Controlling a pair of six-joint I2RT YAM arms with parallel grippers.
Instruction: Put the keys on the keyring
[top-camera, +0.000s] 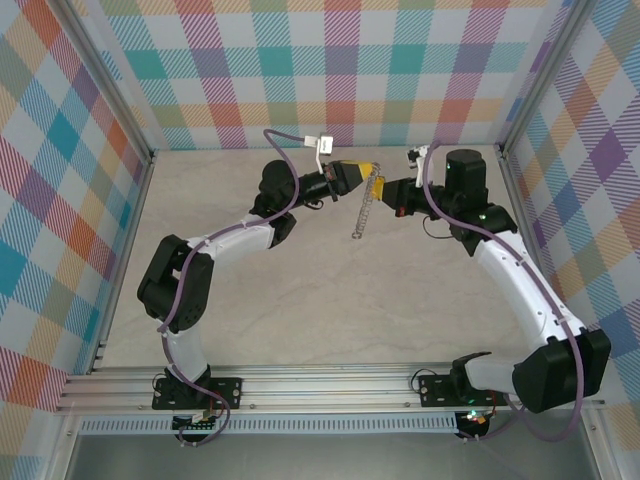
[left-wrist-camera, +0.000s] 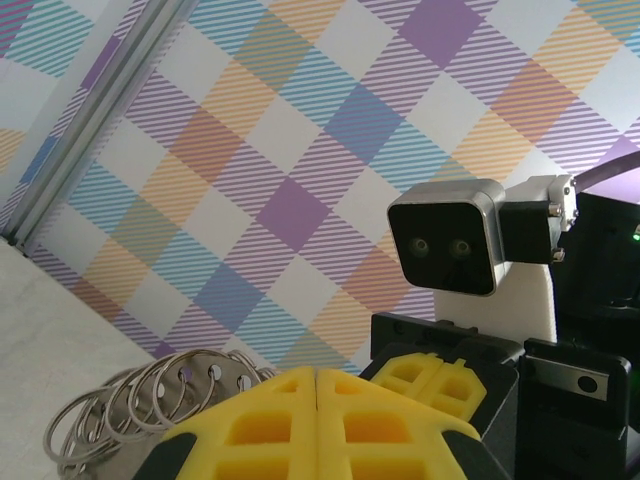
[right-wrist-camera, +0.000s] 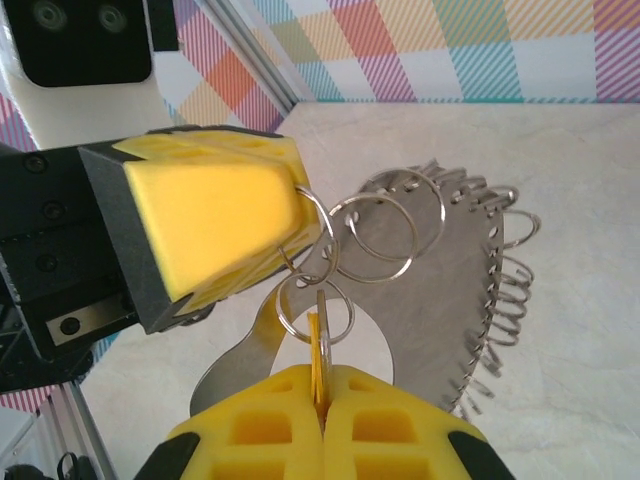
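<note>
The keyring is a flat dark metal crescent fringed with silvery wire loops. It hangs edge-on, chain-like, above mid-table. My left gripper is shut on its upper rim; its yellow fingers sit at the left of the right wrist view. In the left wrist view the left gripper is pressed shut, with the keyring's loops to its left. My right gripper is shut on the key. The key's orange head and thin metal blade stand edge-on, and the tip reaches into a small loop. The right gripper faces the left one closely.
Plaid walls with metal frame posts enclose the pale table. Both arms meet high over the far middle of the table. The right wrist camera sits close in front of the left gripper. A cable loops behind the left wrist.
</note>
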